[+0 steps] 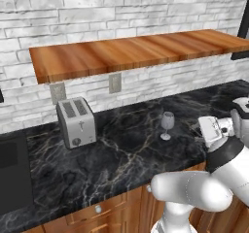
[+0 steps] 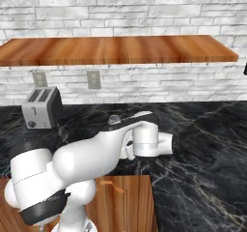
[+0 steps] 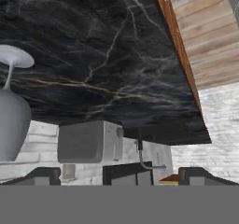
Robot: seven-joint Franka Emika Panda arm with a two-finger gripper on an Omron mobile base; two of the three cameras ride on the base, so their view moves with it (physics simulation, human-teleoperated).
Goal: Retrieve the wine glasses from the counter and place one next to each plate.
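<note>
A smoky grey wine glass (image 1: 167, 125) stands upright on the black marble bench (image 1: 112, 164), about midway between the brick back wall and the front edge, well apart from the silver toaster (image 1: 76, 122) that sits toward the back edge under a wooden wall shelf (image 1: 131, 52). The robot's hand (image 3: 116, 174) hovers beside the glass with its fingers spread wide, gripping nothing; the glass (image 3: 11, 111) looms at the frame's left side.

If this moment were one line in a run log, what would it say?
claw: open, empty | smoky grey stemmed wine glass: upright on black marble counter, beside claw, not gripped | silver toaster: further along
</note>
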